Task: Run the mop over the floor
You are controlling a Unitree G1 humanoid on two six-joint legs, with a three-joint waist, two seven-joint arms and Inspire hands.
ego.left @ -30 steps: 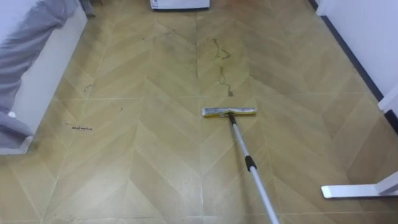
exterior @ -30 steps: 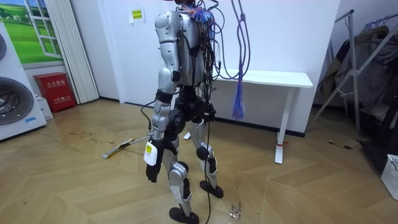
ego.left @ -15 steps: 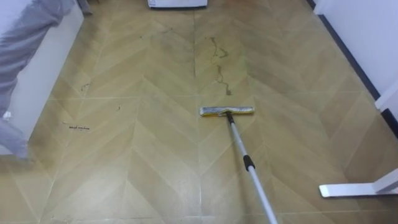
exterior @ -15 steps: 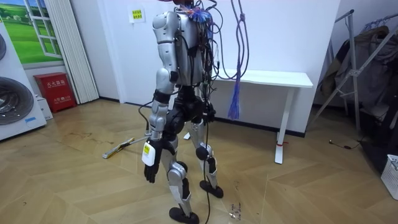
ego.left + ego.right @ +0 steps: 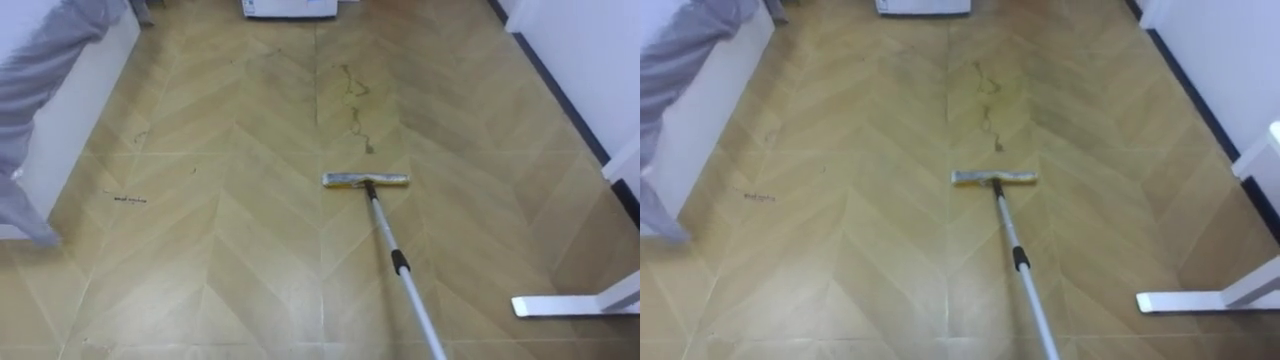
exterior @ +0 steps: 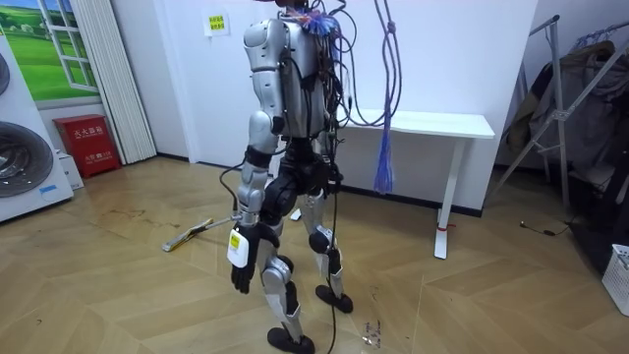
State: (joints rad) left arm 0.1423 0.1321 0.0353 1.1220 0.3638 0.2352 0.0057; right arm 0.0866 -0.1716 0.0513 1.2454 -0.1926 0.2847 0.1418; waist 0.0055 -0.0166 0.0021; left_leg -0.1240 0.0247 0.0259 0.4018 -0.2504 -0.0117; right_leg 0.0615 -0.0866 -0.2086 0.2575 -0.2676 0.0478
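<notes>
A flat mop lies on the herringbone wood floor, its yellowish head point(image 5: 366, 180) flat just below a dark squiggly stain point(image 5: 352, 100). Its metal pole point(image 5: 402, 275) runs from the head down toward the lower right edge of the eye views. In the room view the mop head point(image 6: 180, 239) rests on the floor at the room view's left of the standing robot, and the pole rises toward its body. My left hand point(image 6: 242, 274) hangs at my side with relaxed fingers, holding nothing.
A white bed base with grey cloth point(image 5: 45, 70) is at the left. A white table foot point(image 5: 570, 305) and wall lie at the right, a white appliance point(image 5: 290, 6) straight ahead. Small dark marks point(image 5: 130, 198) dot the floor. A washing machine point(image 6: 25, 157) and drying rack point(image 6: 580, 98) flank the room.
The mop head stays in the same spot on the floor. The eye view has shifted slightly, and the robot has swayed a little where it stands.
</notes>
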